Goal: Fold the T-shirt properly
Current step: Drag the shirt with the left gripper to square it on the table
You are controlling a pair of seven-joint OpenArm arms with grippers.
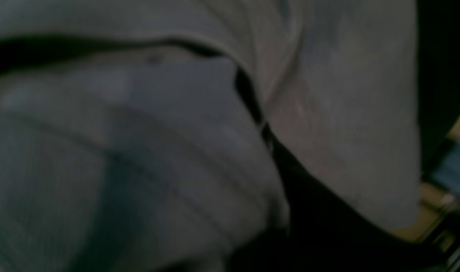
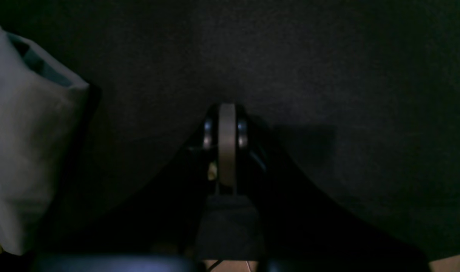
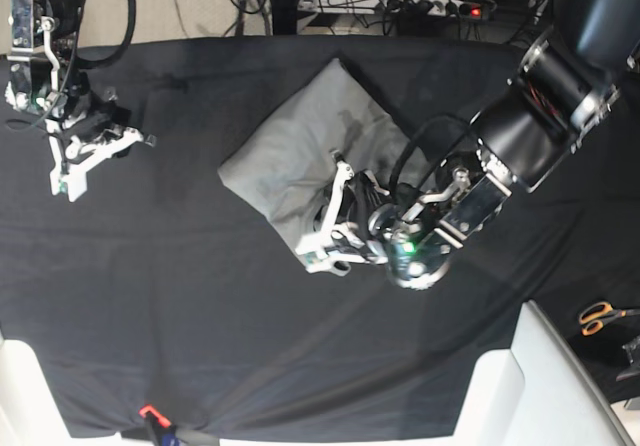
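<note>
The light-grey T-shirt (image 3: 295, 151) lies as a folded bundle in the middle of the black table cloth (image 3: 180, 316). My left gripper (image 3: 325, 246) is over the middle of the bundle, its white fingers in among the folds, and looks shut on it. In the left wrist view, blurred grey T-shirt folds (image 1: 139, 151) fill the frame and hide the fingers. My right gripper (image 3: 65, 176) is far off at the cloth's left side, shut and empty. In the right wrist view the right gripper (image 2: 227, 113) rests low over bare black cloth, with a T-shirt edge (image 2: 26, 151) at the left.
Orange-handled scissors (image 3: 600, 316) lie off the cloth at the right. White panels (image 3: 545, 376) stand at the near right and near left corners. A small red clip (image 3: 148, 412) sits at the cloth's near edge. Cables and a power strip (image 3: 430, 6) run along the far side.
</note>
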